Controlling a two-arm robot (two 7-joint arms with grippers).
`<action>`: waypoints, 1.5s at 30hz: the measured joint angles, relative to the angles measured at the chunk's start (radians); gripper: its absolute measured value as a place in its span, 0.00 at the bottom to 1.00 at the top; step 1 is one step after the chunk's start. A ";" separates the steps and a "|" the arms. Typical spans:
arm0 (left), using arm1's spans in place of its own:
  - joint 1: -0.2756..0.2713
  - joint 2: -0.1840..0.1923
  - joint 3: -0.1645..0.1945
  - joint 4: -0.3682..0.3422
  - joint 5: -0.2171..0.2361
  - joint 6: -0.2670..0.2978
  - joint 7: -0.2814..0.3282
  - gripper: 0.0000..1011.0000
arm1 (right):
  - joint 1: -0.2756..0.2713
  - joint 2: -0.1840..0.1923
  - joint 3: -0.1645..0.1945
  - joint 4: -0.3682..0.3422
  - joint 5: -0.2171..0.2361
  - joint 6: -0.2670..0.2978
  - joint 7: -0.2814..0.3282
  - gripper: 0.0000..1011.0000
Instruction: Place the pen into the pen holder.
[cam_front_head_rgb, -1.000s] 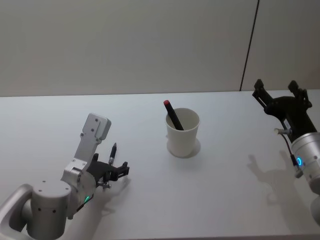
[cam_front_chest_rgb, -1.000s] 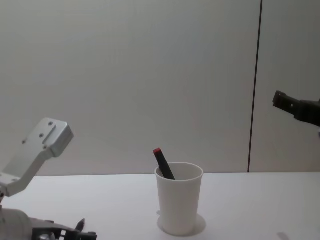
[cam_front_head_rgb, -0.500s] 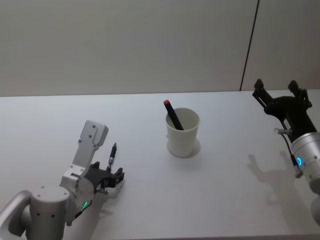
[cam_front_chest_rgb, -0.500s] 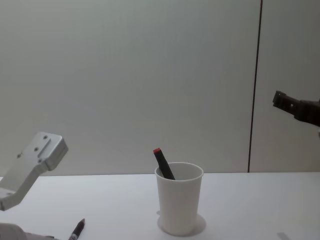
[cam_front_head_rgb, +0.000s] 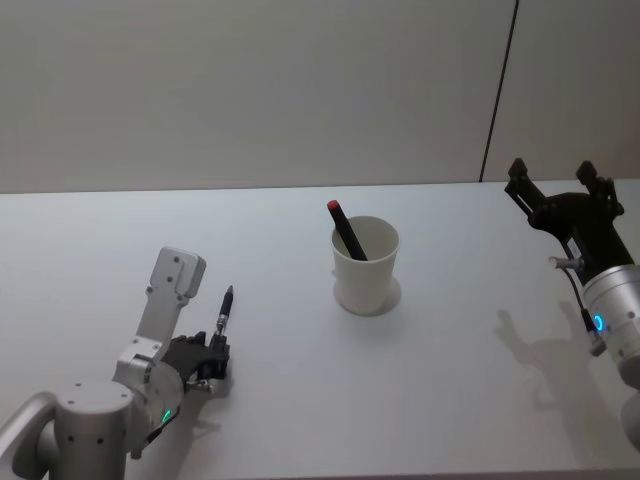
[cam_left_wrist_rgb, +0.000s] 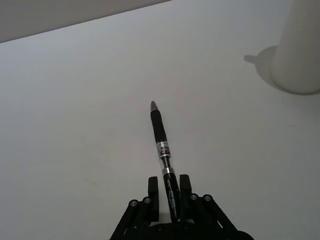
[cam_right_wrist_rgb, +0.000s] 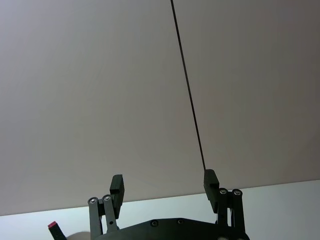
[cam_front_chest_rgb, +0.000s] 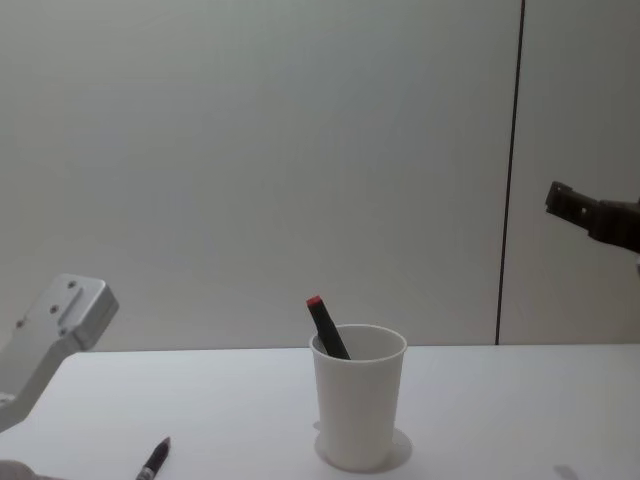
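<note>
While right gripper (cam_front_head_rgb: 552, 170) hangs spread, left gripper (cam_left_wrist_rgb: 169, 181) fingers (cam_left_wrist_rgb: 153, 187) flank the pen (cam_left_wrist_rgb: 161, 140), not clamped.

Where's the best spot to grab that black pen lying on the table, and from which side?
Grip the pen by its rear barrel, behind the silver band, from above with a finger on each long side: it lies flat and slim. The left gripper, closing, straddles that end; the right gripper hangs parked.

Pen holder (cam_front_chest_rgb: 358, 405) ctr w/ red-capped pen (cam_front_chest_rgb: 324, 326) inside; 2nd pen (cam_front_chest_rgb: 154, 460) flat on table (cam_front_chest_rgb: 510, 410), lower left.
</note>
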 joint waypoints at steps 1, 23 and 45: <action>0.001 0.000 -0.001 0.001 -0.002 -0.002 0.001 0.26 | 0.000 0.000 0.000 0.000 0.000 0.000 0.000 0.99; 0.008 -0.007 -0.006 0.003 -0.002 -0.016 -0.001 0.12 | 0.000 0.000 0.000 0.000 0.000 0.000 0.000 0.99; 0.052 0.018 -0.019 -0.126 0.075 -0.166 0.054 0.12 | 0.000 0.000 0.000 0.000 0.000 0.000 0.000 0.99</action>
